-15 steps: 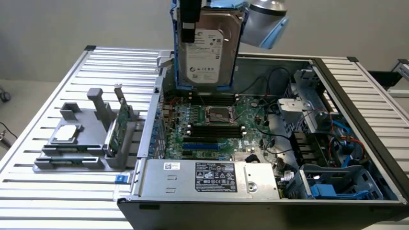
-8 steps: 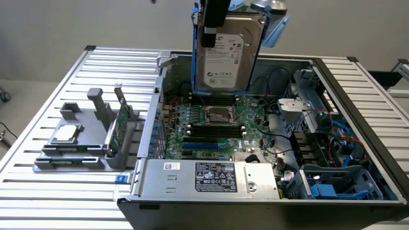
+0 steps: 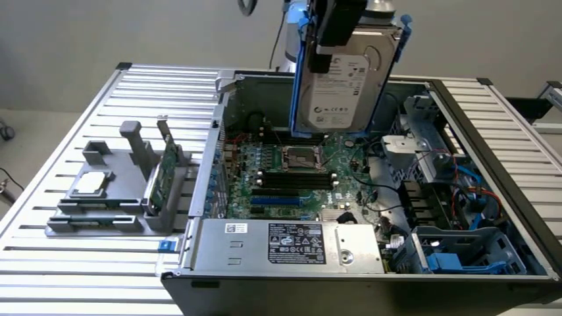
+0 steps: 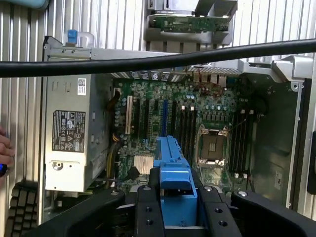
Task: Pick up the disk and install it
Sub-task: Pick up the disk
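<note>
Blue-framed disk (image 3: 367, 52) upright in the claw (image 4: 180, 212) above the case (image 3: 263, 293) (label (image 3: 338, 92): exterior view)

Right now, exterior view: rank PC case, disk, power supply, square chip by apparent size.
1. PC case
2-3. disk and power supply: they look alike; the disk hangs raised, maybe nearer the camera, so unranked
4. square chip

Your exterior view stands high off the table (image 3: 70, 131) edge nearest the power supply (image 3: 290, 245), angled down at middle distance over the whole open computer case (image 3: 255, 99). Your wrist view looks steeply down into that case from close, past the gripper (image 4: 175, 197) and the disk (image 4: 170, 163). Both views share the motherboard (image 3: 299, 178) and the power supply.
</note>
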### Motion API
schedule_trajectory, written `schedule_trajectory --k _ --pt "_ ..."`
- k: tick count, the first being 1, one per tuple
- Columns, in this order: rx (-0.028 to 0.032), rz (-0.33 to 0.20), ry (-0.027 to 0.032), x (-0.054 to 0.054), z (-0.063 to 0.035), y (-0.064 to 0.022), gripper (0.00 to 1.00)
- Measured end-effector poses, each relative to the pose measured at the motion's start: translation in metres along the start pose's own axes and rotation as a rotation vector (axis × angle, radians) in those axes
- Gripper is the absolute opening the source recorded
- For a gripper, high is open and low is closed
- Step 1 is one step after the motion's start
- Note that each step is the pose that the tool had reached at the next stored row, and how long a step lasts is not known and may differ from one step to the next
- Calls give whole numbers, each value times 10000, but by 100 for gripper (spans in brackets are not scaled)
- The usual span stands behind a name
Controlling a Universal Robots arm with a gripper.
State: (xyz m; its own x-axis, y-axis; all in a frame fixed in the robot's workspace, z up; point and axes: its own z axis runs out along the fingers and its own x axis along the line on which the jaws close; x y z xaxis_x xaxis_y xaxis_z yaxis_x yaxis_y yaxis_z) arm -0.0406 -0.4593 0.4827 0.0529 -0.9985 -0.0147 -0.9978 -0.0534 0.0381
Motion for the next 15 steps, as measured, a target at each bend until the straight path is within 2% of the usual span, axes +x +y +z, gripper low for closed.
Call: schedule_trajectory --k 7,11,15 --pt "-4 -1 0 162 -14 -294 33" --pt "-7 -1 -1 287 -18 -379 33" --pt "-9 -1 0 428 -22 -413 33"
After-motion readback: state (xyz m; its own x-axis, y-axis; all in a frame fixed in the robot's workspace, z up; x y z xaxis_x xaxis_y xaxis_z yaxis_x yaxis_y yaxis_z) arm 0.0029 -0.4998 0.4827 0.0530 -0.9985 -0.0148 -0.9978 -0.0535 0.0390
